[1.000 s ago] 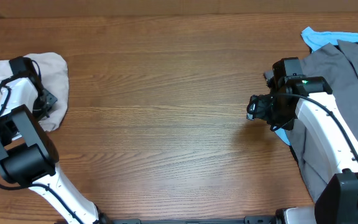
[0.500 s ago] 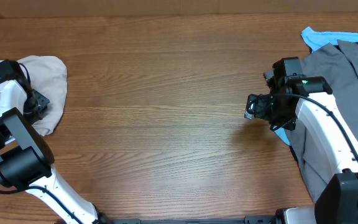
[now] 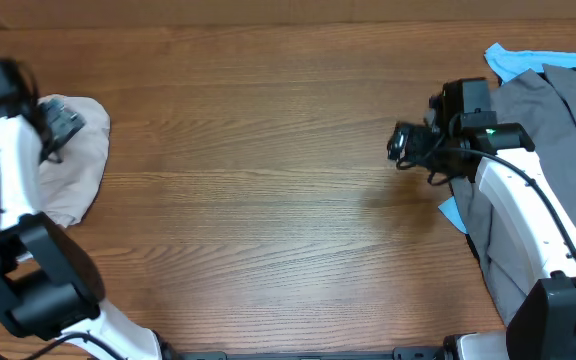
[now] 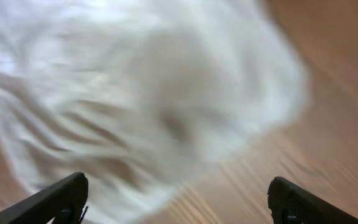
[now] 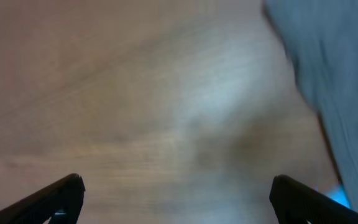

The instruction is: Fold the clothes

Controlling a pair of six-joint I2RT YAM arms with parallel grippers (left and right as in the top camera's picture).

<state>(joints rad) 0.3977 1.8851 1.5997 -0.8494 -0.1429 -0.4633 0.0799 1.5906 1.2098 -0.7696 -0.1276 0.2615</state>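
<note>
The clothes, pale beige shorts [image 3: 68, 170], lie bunched in a folded heap at the table's far left edge. My left gripper [image 3: 68, 122] hovers over their far end, open, with nothing between its fingers. In the left wrist view the shorts [image 4: 142, 93] are a blurred pale mass below the wide-apart fingertips [image 4: 64, 198]. My right gripper [image 3: 398, 146] hangs open over bare wood right of the middle, far from the shorts. The right wrist view shows its gripper [image 5: 179, 202] holding nothing.
A pile of grey garments [image 3: 558, 120] lies at the right edge under my right arm, with a light blue cloth [image 3: 513, 60] at its far corner. The grey fabric [image 5: 334, 68] fills the right wrist view's upper right. The wooden table [image 3: 268, 180] spans the middle.
My left gripper opened, let go of the shorts, and lifted toward the table's far edge. The right gripper finished opening and shifted slightly toward the far side.
</note>
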